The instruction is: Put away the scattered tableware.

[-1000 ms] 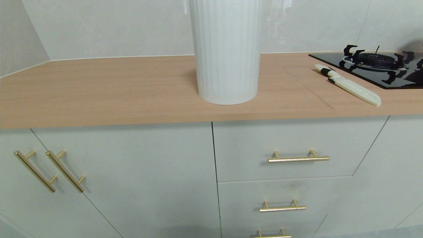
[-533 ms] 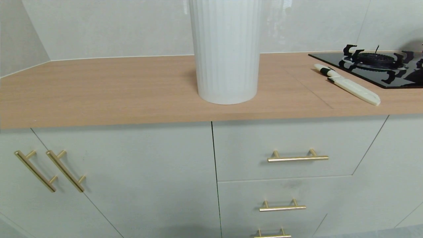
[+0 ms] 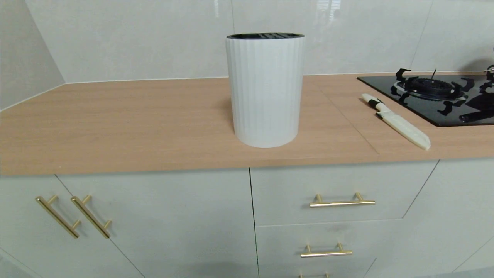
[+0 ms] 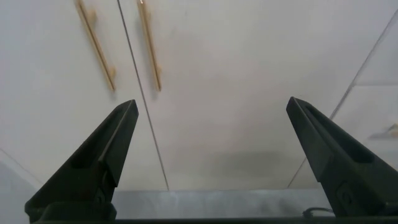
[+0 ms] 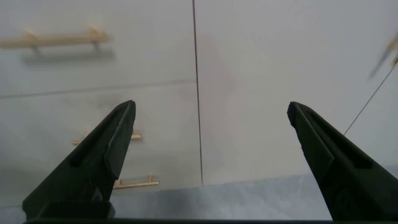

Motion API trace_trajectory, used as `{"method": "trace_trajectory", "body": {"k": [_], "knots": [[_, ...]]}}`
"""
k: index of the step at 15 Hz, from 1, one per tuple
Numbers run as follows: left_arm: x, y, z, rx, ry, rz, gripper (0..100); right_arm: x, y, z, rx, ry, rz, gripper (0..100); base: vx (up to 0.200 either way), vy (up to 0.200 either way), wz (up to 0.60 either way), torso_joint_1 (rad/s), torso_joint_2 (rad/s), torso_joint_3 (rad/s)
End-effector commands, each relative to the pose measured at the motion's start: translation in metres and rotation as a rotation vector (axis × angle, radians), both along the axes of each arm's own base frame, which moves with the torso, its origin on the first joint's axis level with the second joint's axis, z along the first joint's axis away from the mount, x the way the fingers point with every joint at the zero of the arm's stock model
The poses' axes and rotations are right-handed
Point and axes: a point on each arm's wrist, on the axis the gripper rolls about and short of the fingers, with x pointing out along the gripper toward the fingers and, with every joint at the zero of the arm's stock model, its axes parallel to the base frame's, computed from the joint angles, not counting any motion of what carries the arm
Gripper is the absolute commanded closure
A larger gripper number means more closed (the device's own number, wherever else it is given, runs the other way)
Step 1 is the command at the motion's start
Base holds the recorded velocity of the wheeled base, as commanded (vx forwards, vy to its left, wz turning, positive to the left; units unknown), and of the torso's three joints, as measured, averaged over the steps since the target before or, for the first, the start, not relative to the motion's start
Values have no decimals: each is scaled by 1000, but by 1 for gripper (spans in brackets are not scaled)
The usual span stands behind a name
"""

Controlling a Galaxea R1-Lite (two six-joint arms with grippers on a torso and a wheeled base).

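On counter (image 3: pixel 115 123), holder's rim (image 3: pixel 265 36) newly visible

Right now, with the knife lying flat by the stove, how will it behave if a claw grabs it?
The knife looks slim and rigid, so probably light and stiff. Lying flat on the counter, it likely won't roll but offers little height to grip. Its smooth pale blade may be slippery; the banded handle seems safer.

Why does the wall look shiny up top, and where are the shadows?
Head view: light glares in pale streaks on the glossy wall tiles; the knife holder casts a soft shadow on the counter to its left. Right wrist view: a drawer handle throws a faint shadow on the drawer front.
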Motion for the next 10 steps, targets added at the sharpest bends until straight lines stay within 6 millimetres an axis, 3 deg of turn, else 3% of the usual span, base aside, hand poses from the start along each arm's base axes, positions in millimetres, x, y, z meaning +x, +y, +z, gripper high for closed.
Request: {"method": "trace_trajectory", "body": {"k": [1,10], "knots": [[0,0,0,0,2,1,0,0,0,0,0,1,1,0,0,0,0,154,-500,-305],[0,0,0,0,2,1,0,0,0,0,0,1,1,0,0,0,0,181,-478,-295]]}}
